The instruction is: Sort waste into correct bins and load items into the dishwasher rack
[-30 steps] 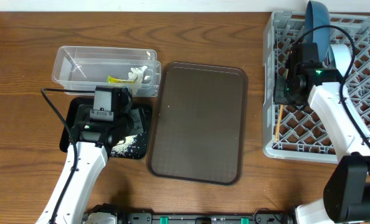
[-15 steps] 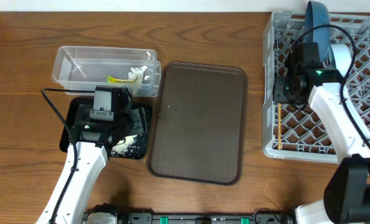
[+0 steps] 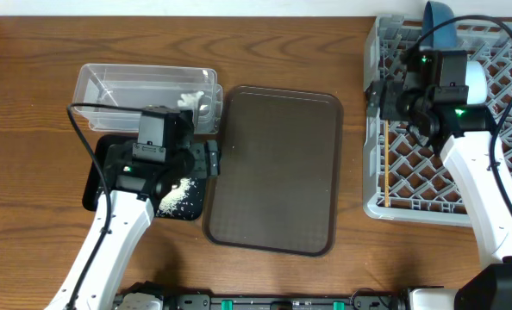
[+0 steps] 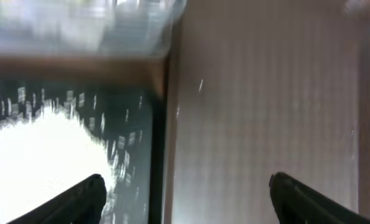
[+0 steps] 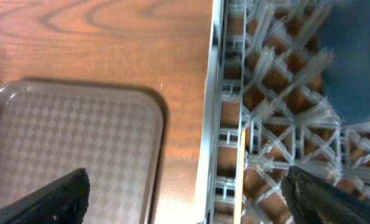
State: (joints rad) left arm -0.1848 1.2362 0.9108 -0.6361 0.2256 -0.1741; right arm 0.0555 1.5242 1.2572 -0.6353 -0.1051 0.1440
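**Jaws.** The jaws of the left gripper (image 4: 185, 193) are shown spread wide with nothing between them. They are held above the right edge of the shallow black tray (image 3: 101, 172), where it meets the brown serving tray (image 3: 277, 168). The jaws of the right gripper (image 5: 186, 186) are likewise parted and empty. They are positioned over the left wall of the grey dishwasher rack (image 3: 411, 207).

**Waste.** Loose white rice grains (image 3: 180, 194) are heaped in the black tray. A crumpled white tissue (image 3: 191, 99) is seen inside the clear tub (image 3: 109, 82), which is set on the bench (image 3: 32, 52) just behind the black tray.

**Items.** The wooden stick (image 3: 385, 164) is laid in the rack along its left wall. The dark blue dish (image 3: 437, 26) is stood upright at the rack's far edge.
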